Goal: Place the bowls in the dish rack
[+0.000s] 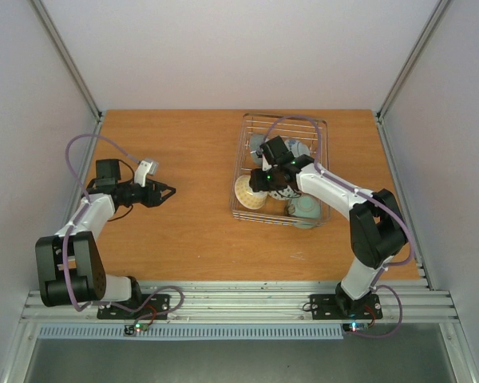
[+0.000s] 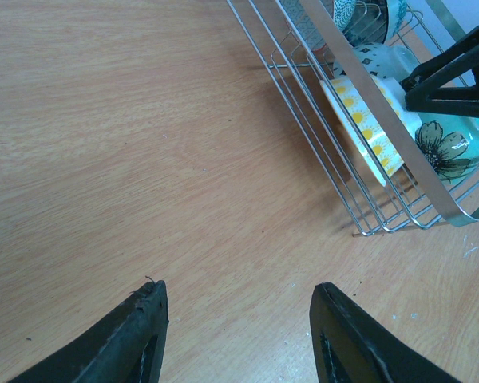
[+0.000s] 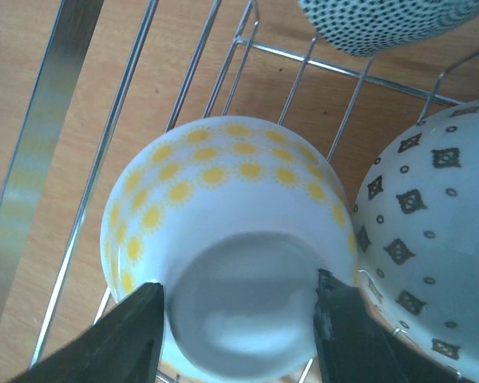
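The dish rack (image 1: 287, 116) of silvery wire stands at the right of the table. Several bowls sit in it. A white bowl with yellow suns (image 3: 231, 183) lies tipped on its side against the rack's left wall (image 3: 48, 136). My right gripper (image 3: 239, 299) is shut on this bowl's foot ring, one finger pressed against each side. A diamond-patterned bowl (image 3: 431, 239) touches it on the right. My left gripper (image 2: 238, 299) hovers open over bare wood, left of the rack (image 2: 359, 88), with nothing between its fingers.
A dotted bowl (image 3: 383, 24) stands further in the rack, and a pale green flower bowl (image 2: 447, 152) sits at its near corner. Bare wooden table (image 1: 184, 152) stretches between the rack and the left arm. Walls enclose the table on three sides.
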Available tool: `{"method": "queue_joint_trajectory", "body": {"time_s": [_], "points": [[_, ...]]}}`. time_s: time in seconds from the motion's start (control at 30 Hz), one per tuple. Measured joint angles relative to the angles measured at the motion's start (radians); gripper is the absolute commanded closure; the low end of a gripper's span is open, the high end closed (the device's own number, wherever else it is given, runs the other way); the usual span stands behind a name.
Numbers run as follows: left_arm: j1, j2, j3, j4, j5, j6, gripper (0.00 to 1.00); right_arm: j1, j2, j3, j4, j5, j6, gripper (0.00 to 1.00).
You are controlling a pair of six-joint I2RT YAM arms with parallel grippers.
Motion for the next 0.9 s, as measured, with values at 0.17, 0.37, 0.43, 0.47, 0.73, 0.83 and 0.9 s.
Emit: {"method": "queue_joint_trajectory", "body": {"time_s": [0.17, 0.37, 0.43, 0.47, 0.73, 0.83, 0.9], "points": [[0.000, 0.000, 0.000, 0.000, 0.000, 0.000, 0.51, 0.021, -0.020, -0.010, -0.011, 0.000, -0.006, 0.73], [0.000, 0.000, 0.000, 0.000, 0.000, 0.000, 0.50, 0.041, -0.030, -0.024, -0.045, 0.017, -0.010, 0.71], [0.000, 0.000, 0.000, 0.000, 0.000, 0.000, 0.50, 0.043, -0.033, -0.028, -0.048, 0.021, -0.011, 0.69], [0.000, 0.000, 0.000, 0.000, 0.000, 0.000, 0.50, 0.043, -0.035, -0.029, -0.050, 0.023, -0.011, 0.67], [0.000, 0.000, 0.000, 0.000, 0.000, 0.001, 0.50, 0.044, -0.081, -0.040, -0.065, 0.054, -0.008, 0.24], [0.000, 0.000, 0.000, 0.000, 0.000, 0.001, 0.50, 0.044, -0.092, -0.048, -0.060, 0.054, -0.002, 0.14], [0.000, 0.000, 0.000, 0.000, 0.001, 0.001, 0.50, 0.044, -0.092, -0.053, -0.048, 0.046, -0.007, 0.11]]}}
